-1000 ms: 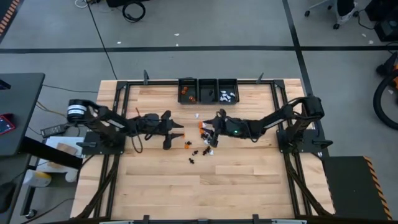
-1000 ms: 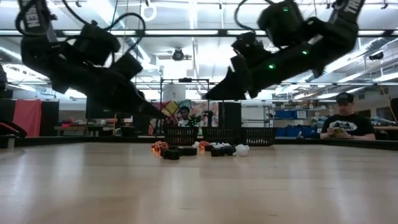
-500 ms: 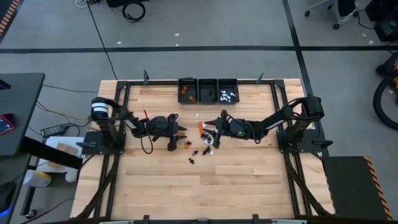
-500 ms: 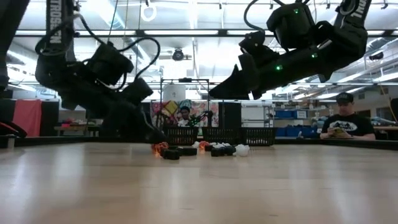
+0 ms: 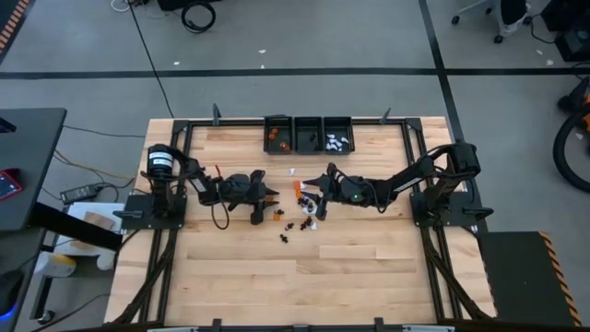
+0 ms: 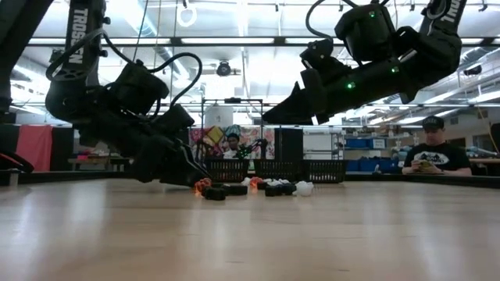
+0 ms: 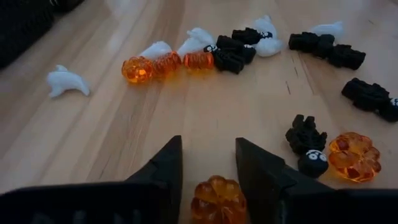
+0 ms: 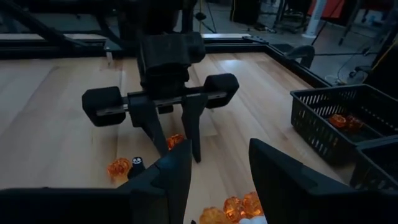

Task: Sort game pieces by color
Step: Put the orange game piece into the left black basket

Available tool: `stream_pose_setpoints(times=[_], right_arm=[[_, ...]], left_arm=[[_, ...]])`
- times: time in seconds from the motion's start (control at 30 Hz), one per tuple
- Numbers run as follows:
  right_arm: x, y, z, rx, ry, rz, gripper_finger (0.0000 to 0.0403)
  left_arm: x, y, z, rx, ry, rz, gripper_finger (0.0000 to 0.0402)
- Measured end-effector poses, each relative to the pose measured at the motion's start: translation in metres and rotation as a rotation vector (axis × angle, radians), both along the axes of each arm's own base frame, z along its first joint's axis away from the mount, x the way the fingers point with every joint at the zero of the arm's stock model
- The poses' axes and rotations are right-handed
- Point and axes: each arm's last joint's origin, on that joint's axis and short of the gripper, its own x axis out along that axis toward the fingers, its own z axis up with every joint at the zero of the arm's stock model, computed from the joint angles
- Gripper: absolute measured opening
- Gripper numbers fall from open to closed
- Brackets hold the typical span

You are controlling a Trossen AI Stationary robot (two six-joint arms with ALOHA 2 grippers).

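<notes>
Game pieces (image 7: 217, 56): orange, black, white. Bins (image 5: 308, 134): black mesh. Tabletop (image 5: 350, 267): pale wood planks, black frame.

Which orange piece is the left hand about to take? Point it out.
The orange pumpkin piece lying alone between the left hand fingers, apart from the orange row farther ahead.

L tool (image 7: 208, 165) low, fingers apart; R tool (image 8: 214, 165) raised, open.
</notes>
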Motion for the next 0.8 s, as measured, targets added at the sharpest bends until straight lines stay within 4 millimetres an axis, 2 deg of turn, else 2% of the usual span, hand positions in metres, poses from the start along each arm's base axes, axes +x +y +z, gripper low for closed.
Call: stream_pose_setpoints(times=[0.2,0.47,0.8], right_arm=[[0.0,0.001,-0.001,0.0,0.005,0.005,0.0165],[0.0,0.001,-0.001,0.013,0.003,0.025,0.0165],[0.0,0.001,-0.001,0.014,0.003,0.025,0.0165]], left_arm=[[0.0,0.0,0.0,0.005,0.002,-0.001,0.0068],[0.0,0.0,0.0,0.006,-0.004,-0.001,0.0068],[0.002,0.0,0.014,0.021,0.011,-0.009,0.0068]])
